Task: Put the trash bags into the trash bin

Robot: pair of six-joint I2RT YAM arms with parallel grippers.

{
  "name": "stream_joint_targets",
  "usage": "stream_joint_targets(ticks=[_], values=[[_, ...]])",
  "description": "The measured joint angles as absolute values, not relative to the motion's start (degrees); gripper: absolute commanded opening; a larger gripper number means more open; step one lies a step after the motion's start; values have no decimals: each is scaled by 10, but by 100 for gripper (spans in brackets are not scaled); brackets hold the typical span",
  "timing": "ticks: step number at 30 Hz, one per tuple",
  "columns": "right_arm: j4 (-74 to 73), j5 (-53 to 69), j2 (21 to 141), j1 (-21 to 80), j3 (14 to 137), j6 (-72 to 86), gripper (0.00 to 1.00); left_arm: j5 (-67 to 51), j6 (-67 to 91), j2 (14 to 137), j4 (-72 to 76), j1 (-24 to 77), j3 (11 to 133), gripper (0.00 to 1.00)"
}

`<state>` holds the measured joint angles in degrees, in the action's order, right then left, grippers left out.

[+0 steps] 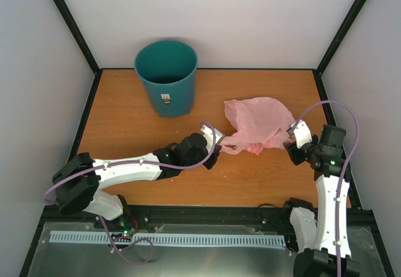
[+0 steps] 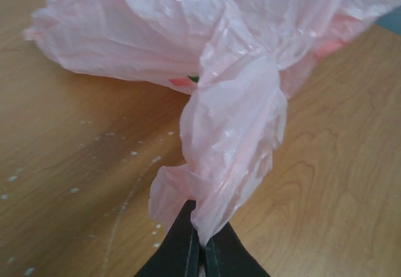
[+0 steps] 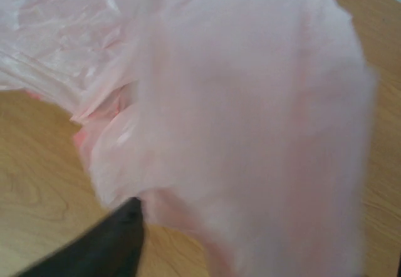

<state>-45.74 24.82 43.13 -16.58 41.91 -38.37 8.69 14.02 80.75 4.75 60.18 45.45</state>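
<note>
Holding now: the left hand is pinched tight on a twisted tail of the trash bag, its jaws meeting with only film between them.
Right hand: the right hand sits at the bag's right edge. Pink film fills its wrist view in a blur, with one dark finger showing below, so I cannot tell whether it grips or stands free.
Bag position: held up off the table, right of centre, between the two hands.
Bin position: the trash bin stands upright at the back left, mouth open, well apart from the bag.
Step in hand: probably letting go of the bag with the right hand.
Doing it well: get the right hand clear of the film before the left pulls, or the thin plastic may stretch or tear. Lift high so the trailing body clears the rim, then lower the bulk inside before letting go.
Risk: the bin looks light, and a drag against its wall could tip it.
</note>
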Motion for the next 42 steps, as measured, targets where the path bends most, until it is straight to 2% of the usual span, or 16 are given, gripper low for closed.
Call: stream_joint_targets(ticks=[3,5,13,18,22,26,29,33,36,38,42], values=[[-488,244,415,-166,430,-394,94,62,152,819,57,603,454,1],[-509,245,399,-166,448,-401,100,51,161,827,70,603,454,1],[-567,289,381,-166,573,-404,100,32,181,898,103,604,464,1],[-568,357,415,-166,606,-359,100,25,180,965,103,604,526,1],[-530,418,441,-166,601,-310,97,10,177,1002,107,604,577,1],[-439,457,455,-166,530,-248,91,-11,176,1027,119,604,606,2],[-395,459,488,-166,492,-208,85,-26,175,1042,125,604,618,12],[-371,449,523,-159,474,-184,84,-51,170,1056,125,604,624,41],[-352,421,513,-146,466,-182,84,-72,167,1055,117,604,625,56],[-345,399,498,-142,461,-184,84,-79,166,1044,106,605,621,63],[-340,377,459,-141,447,-188,85,-81,163,967,72,605,575,67]])
